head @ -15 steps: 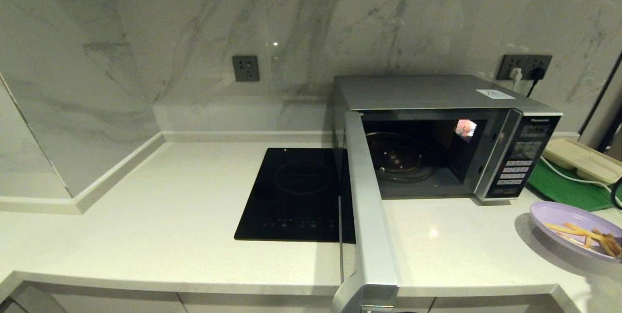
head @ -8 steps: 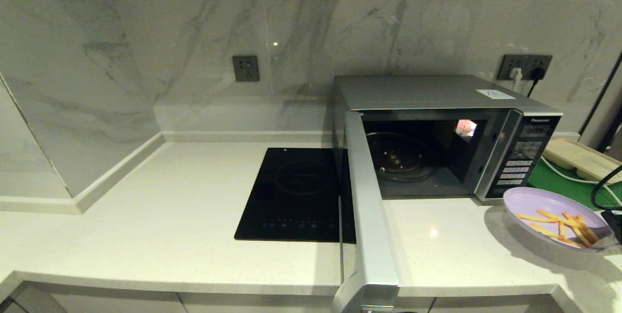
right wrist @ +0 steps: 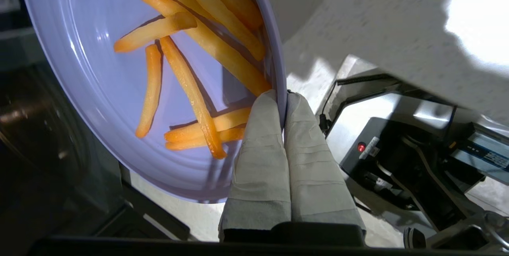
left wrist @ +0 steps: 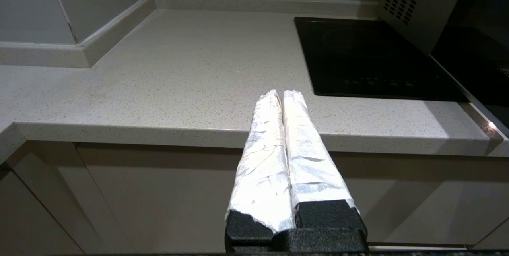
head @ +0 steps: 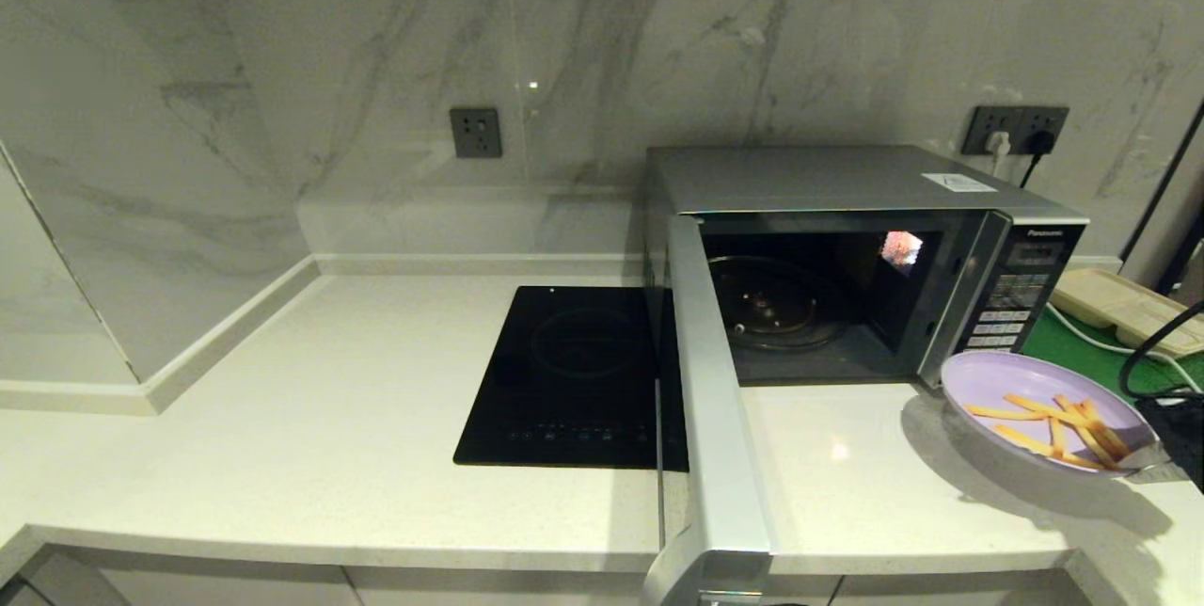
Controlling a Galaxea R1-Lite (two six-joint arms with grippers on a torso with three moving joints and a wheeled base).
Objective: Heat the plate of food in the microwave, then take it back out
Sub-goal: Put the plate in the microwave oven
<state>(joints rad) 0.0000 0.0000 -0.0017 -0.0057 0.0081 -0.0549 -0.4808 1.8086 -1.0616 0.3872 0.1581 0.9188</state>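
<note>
The lilac plate of food [head: 988,380], holding a few orange-yellow sticks, hangs tilted above the counter at the right, just in front of the microwave's button panel [head: 1011,305]. My right gripper [head: 1146,465] is shut on the plate's near right rim; in the right wrist view the rim [right wrist: 278,69] runs between the wrapped fingertips of the gripper [right wrist: 283,97]. The silver microwave [head: 828,178] stands with its door [head: 715,399] swung wide open towards me, showing the glass turntable [head: 776,305]. My left gripper [left wrist: 281,94] is shut and empty, parked well above the counter's front edge.
A black induction cooktop [head: 574,371] lies left of the open door. A beige compartment tray [head: 1129,305] sits on a green tray [head: 1082,357] right of the microwave. A black cable [head: 1152,342] loops near my right arm. Marble walls close the back and left.
The plate, held in my right gripper, has moved left and further from me, from the frame's right edge to just in front of the button panel. The left arm has not moved.
</note>
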